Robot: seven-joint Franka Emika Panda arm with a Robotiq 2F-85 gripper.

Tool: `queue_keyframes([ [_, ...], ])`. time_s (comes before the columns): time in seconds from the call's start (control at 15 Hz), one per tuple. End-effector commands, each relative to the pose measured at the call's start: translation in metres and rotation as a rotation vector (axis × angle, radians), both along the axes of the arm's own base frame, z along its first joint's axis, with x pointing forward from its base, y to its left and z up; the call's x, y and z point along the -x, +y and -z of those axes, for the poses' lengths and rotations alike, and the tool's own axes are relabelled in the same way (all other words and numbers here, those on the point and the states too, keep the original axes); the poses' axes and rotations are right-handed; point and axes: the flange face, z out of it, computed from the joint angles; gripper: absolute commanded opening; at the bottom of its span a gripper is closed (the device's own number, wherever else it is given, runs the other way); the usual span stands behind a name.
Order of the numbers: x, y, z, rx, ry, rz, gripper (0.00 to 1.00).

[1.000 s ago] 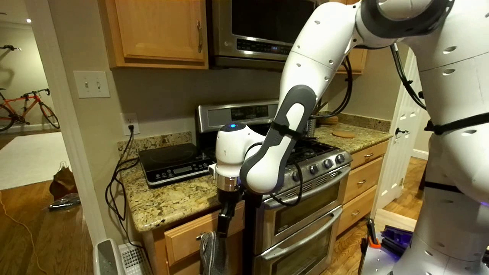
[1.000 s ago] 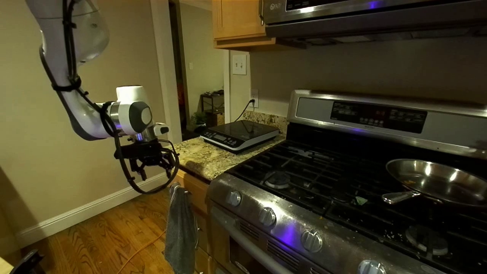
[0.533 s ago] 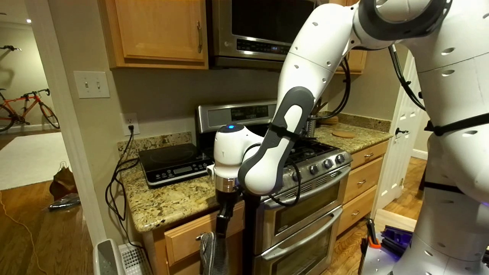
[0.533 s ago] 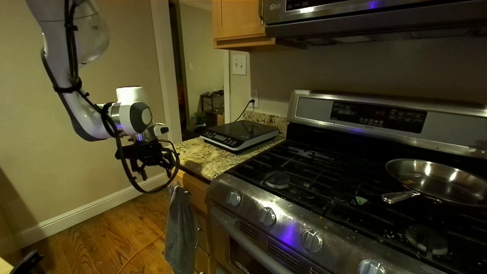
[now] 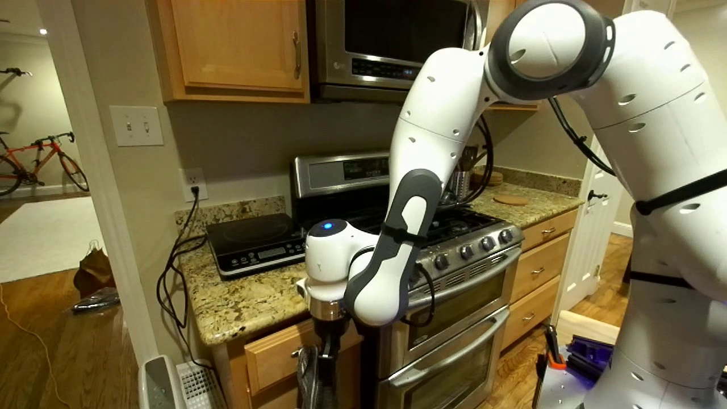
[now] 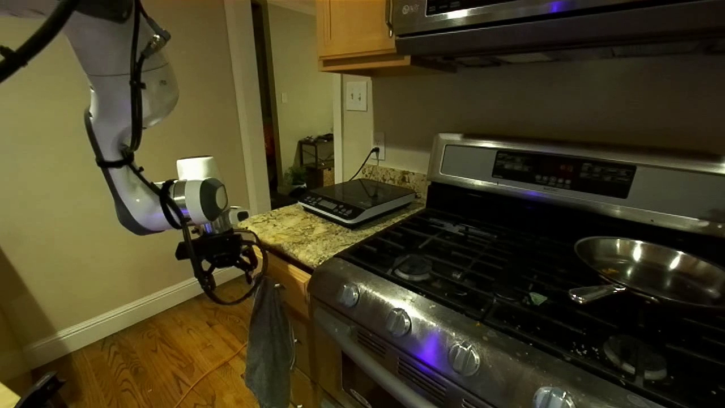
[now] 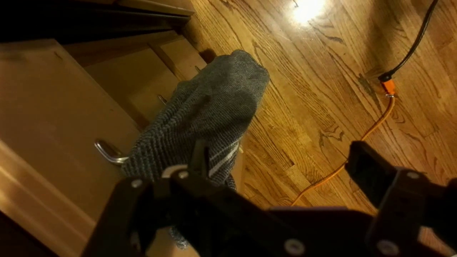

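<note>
At 10 o'clock from the gripper (image 7: 278, 157) in the wrist view, the gray towel (image 7: 214, 110) hangs at the drawer handle (image 7: 108, 152). The jaws stand apart, unloaded; contact cannot be confirmed. Current step, apparently: pre-grasp alignment. Gripping would require centring the towel between the jaws.

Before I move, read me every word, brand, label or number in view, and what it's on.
None reads clearly enough to quote.
Microwave: logo blurred; blue display too small.
Range control panel: labels and red display blurred.
Portable cooktop: button labels too small.
Upper oven door: badge too small.
Gray towel by the hand: no lettering shows.
</note>
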Motion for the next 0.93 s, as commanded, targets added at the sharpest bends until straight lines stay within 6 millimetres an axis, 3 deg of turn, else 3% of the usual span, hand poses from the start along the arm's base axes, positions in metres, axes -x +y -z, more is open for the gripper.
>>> queue_keyframes([
  [0.0,-0.011,0.008,0.015,0.035,-0.065,-0.111,1.0],
  [0.87,-0.028,0.0,0.038,0.12,-0.206,-0.305,1.0],
])
